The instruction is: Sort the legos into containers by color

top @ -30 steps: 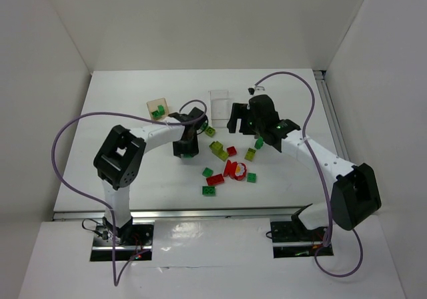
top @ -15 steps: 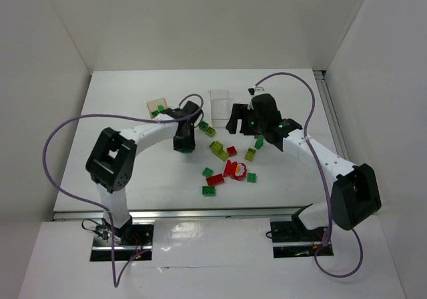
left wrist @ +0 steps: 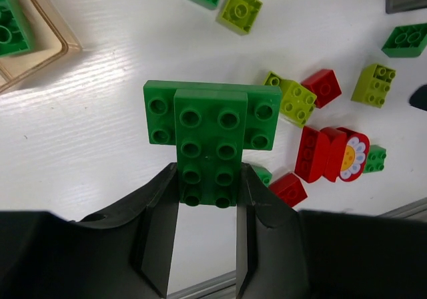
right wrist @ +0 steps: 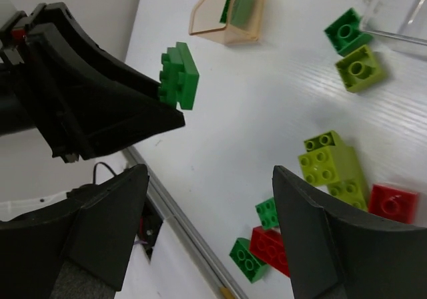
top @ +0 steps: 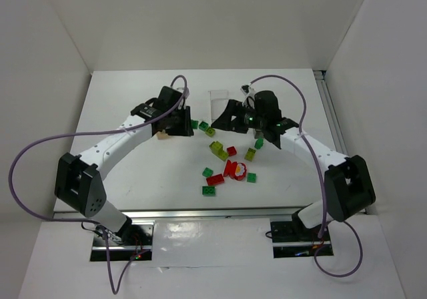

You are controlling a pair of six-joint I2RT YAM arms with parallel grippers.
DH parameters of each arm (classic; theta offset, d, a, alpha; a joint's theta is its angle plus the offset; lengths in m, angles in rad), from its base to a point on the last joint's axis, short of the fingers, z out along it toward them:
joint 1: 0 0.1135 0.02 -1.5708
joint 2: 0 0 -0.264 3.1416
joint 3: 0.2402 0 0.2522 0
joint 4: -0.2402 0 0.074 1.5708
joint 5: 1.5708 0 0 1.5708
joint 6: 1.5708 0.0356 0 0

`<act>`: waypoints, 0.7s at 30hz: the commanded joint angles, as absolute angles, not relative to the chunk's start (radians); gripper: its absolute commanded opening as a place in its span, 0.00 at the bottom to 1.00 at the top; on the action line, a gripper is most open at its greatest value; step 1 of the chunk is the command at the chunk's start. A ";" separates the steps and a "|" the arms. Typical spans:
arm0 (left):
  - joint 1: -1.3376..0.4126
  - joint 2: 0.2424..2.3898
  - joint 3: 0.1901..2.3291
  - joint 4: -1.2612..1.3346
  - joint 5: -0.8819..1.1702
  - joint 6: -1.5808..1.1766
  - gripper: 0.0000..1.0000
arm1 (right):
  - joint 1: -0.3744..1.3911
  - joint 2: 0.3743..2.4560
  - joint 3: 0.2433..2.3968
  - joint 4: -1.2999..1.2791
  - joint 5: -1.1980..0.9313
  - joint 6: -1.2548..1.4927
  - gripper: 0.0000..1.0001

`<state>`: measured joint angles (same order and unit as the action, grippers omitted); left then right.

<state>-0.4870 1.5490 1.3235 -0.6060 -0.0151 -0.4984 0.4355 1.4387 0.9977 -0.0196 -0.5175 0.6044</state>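
The left tool (left wrist: 207, 179) grips a dark green brick (left wrist: 210, 129) above the counter (left wrist: 100, 112), near the tan bin (left wrist: 61, 43). The right tool (right wrist: 208, 172) hangs wide by the clear bin (right wrist: 400, 12). Loose bricks (top: 218, 149) lie scattered nearer.

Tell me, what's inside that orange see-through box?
Green bricks, seemingly two, lie inside the orange-tan bin. From above, the left arm covers it, so an exact count is hidden.
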 commanded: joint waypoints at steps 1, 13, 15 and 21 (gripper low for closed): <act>-0.482 1.537 1.315 -0.560 0.049 -0.472 0.00 | 0.466 1.495 1.025 0.132 -0.584 0.693 0.82; -0.472 1.493 1.285 -0.541 0.091 -0.472 0.00 | 0.546 1.663 1.103 0.232 -0.595 0.738 0.70; -0.472 1.483 1.276 -0.541 0.091 -0.472 0.00 | 0.546 1.672 1.103 0.241 -0.595 0.747 0.66; -0.472 1.474 1.267 -0.541 0.101 -0.472 0.00 | 0.546 1.690 1.112 0.284 -0.595 0.770 0.61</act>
